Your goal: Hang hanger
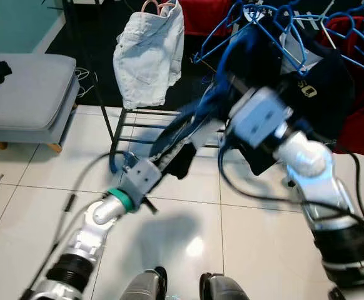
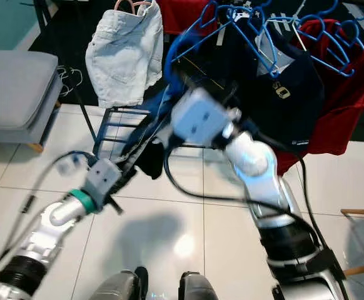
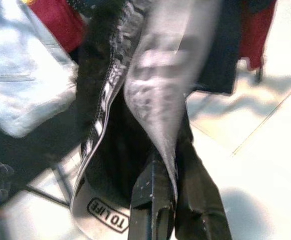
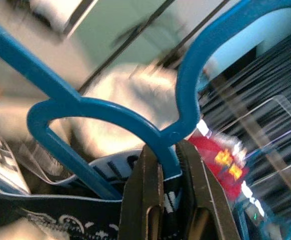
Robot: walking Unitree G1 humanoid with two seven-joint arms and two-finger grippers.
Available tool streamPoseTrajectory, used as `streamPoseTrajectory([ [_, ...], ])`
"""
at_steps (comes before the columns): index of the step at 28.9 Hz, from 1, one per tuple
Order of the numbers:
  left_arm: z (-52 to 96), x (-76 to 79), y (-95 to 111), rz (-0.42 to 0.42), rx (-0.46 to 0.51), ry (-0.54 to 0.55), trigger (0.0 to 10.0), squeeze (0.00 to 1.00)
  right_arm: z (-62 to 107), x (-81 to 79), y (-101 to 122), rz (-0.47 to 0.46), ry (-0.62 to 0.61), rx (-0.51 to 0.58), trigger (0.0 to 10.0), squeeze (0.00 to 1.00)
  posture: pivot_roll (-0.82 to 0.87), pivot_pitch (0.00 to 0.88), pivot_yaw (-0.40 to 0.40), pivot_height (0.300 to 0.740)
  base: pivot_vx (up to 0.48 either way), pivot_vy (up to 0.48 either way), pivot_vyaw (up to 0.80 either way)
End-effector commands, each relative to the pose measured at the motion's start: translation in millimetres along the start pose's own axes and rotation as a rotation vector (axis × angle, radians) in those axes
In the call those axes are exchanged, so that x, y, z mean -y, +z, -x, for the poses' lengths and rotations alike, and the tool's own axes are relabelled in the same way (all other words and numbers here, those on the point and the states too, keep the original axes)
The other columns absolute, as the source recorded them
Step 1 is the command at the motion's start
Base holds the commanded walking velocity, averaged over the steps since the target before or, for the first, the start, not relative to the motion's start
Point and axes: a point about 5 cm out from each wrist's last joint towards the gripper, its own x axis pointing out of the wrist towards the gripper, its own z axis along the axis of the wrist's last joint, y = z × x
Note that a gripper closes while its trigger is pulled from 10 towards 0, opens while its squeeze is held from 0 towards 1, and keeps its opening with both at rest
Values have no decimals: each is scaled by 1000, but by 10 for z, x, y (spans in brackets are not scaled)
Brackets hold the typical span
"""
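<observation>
Bright, even indoor light. Glare patch on glossy floor tiles (image 1: 194,247), soft arm shadow beside it. Both arms motion-blurred in eye views. Wrist views smeared; backgrounds out of focus.

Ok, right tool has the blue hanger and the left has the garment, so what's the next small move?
Probably keep the hanger in front of the rack and stretch the garment out along it with both tools. The blue hanger is clamped at its neck, its hook looks not yet on the rack, and other hangers crowd the rail. The left tool holds the dark garment below.
</observation>
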Motion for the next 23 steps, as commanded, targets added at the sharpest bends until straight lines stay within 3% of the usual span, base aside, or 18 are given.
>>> streamPoseTrajectory([
  [1,10,-8,52,-56,24,-18,10000,0,17,-60,-52,40,41,-28,10000,0,-93,97,63,740,0,0,0],
  [3,10,-8,52,-56,24,-18,10000,0,17,-60,-52,40,41,-28,10000,0,-93,97,63,740,0,0,0],
  [5,48,-11,99,-108,37,-82,10000,0,21,-21,-121,66,0,-71,10000,0,-95,97,65,740,0,0,0],
  [13,72,79,101,-128,43,-146,10000,0,-3,70,-143,77,-83,-94,10000,0,-95,96,67,740,0,0,0],
  [14,78,141,75,-124,39,-161,10000,0,-11,155,-132,80,-154,-91,10000,0,-96,95,67,740,0,0,0],
  [16,78,141,75,-124,39,-161,10000,0,-11,155,-132,80,-154,-91,10000,0,-96,95,67,740,0,0,0],
  [19,116,263,-67,-89,-5,-158,10000,0,16,376,-118,109,-315,-105,10000,0,-101,93,67,740,0,0,0],
  [23,127,252,-88,-92,-13,-147,10000,0,35,383,-154,122,-315,-130,10000,0,-100,93,67,740,0,0,0],
])
